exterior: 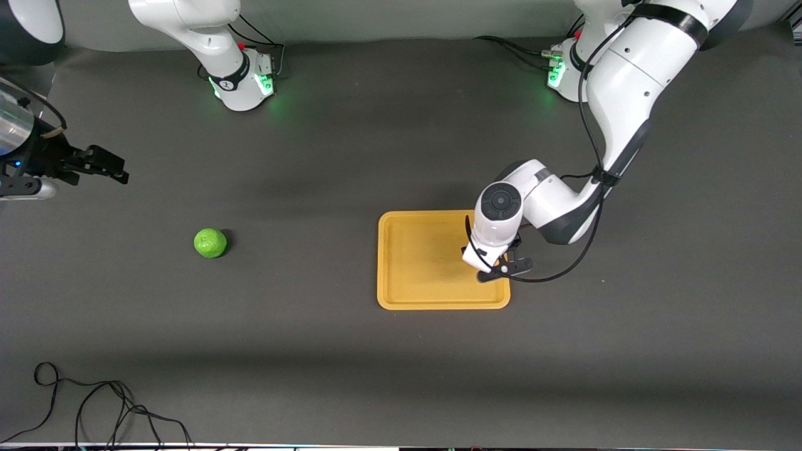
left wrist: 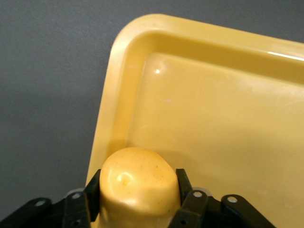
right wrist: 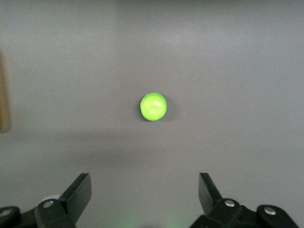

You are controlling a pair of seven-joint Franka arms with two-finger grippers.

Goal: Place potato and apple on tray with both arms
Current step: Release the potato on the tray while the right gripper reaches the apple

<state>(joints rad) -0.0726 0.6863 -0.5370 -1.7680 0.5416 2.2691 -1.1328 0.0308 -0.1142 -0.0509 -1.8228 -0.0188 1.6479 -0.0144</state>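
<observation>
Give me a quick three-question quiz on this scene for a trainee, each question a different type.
1. True or false: the apple lies on the tray.
2. What sits between the fingers of the left end effector? A. potato B. apple C. nothing
3. Fill in: the right end effector, up over the right arm's end of the table, has its fingers ____.

Key
1. False: the apple rests on the table, apart from the tray.
2. A
3. open
</observation>
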